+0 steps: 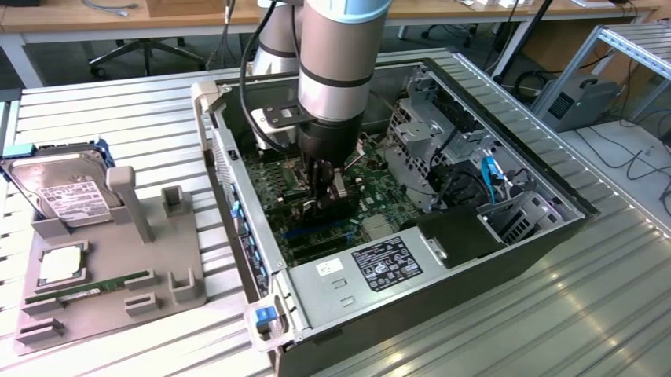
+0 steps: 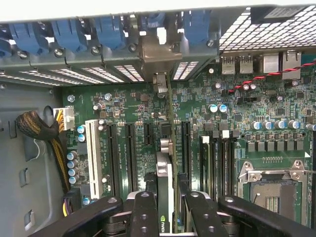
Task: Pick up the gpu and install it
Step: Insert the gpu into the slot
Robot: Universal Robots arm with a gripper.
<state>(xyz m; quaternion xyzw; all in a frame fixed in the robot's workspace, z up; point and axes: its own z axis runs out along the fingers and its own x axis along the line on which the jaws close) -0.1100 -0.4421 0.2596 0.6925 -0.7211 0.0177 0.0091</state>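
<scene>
The gpu [image 2: 165,170] stands on edge above the motherboard [image 2: 138,106] inside the open computer case [image 1: 441,259], seen edge-on with its dark cooler face between the pads. My gripper [image 2: 168,213] is shut on it, one black finger [image 2: 143,212] on each side. The card's silver end bracket [image 2: 159,55] meets the case's rear wall among the blue slot clips [image 2: 69,32]. It runs between black expansion slots [image 2: 130,158]; whether its edge sits in a slot is hidden. In the exterior view the gripper [image 1: 325,188] reaches down into the case's middle with the gpu [image 1: 338,192].
A grey fixture tray [image 1: 137,259] at the exterior view's left holds a hard drive [image 1: 63,192], a memory stick [image 1: 89,289] and a square chip [image 1: 61,263]. Inside the case are a drive cage [image 1: 419,129], a power supply [image 1: 388,263], a CPU socket [image 2: 271,190] and a cable bundle [image 2: 42,128].
</scene>
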